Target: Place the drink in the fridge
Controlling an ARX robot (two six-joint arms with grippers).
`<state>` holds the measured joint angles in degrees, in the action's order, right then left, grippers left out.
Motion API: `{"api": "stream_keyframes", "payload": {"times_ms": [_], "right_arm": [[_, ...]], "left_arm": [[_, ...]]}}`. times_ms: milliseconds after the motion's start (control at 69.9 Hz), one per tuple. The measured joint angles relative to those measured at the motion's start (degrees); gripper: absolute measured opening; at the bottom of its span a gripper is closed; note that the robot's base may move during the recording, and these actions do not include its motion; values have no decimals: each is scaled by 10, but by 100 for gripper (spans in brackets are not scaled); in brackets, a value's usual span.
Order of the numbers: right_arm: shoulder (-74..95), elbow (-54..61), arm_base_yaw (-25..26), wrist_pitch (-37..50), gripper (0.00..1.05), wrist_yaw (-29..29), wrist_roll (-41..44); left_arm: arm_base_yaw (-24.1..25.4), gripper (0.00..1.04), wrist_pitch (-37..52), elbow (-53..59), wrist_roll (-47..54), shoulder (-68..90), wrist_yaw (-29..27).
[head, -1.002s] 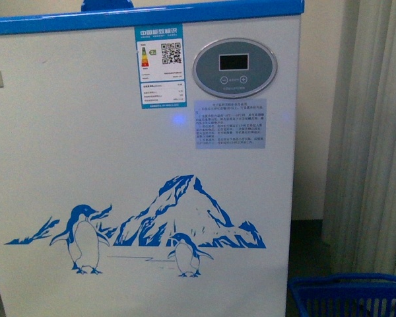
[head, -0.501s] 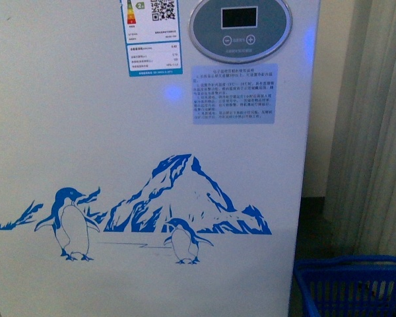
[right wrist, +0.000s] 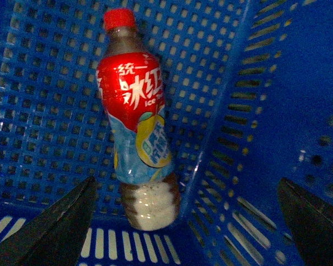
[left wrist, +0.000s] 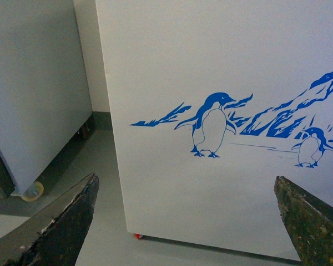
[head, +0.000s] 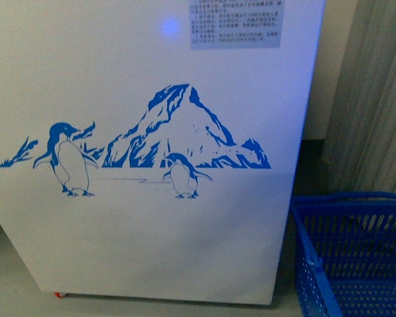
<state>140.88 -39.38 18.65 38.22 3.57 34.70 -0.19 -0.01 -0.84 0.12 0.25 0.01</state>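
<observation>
The fridge [head: 152,231] front sits higher now, more basket [head: 356,257] showing

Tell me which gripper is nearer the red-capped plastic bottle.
Right. The right gripper hangs open over the red-capped plastic bottle in the blue mesh basket; the left gripper, also open, faces the white penguin-printed fridge.

Front and left-wrist views close on fridge [head: 152,238]
</observation>
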Motion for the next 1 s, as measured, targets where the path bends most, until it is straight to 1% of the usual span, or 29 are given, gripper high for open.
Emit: {"api": "stream_keyframes", "payload": {"times_ms": [172,343,544,687,816,830,916,930,1002], "right_arm": [[115,-74,7,-2,97,-4,-2],[210,-141,26,-26,97,-2,-9],[274,-210,37,-63,97,-6,-31],[292,-235,40,-73,97,-10,-39],[295,-243,41,-75,82,-18,-47],[295,-243,41,-75,79,-19,-47],[296,-242,41,-75,69,-26,-50],[296,-241,41,-75,66,-26,-51],[293,-237,41,-70,59,-25,-52]], "left_arm": [[0,97,0,0,0,0,0],[0,97,0,0,0,0,0],[0,97,0,0,0,0,0],[0,97,0,0,0,0,0],[0,97,0,0,0,0,0],[0,97,0,0,0,0,0],[0,97,0,0,0,0,0],[0,97,0,0,0,0,0],[0,97,0,0,0,0,0]]}}
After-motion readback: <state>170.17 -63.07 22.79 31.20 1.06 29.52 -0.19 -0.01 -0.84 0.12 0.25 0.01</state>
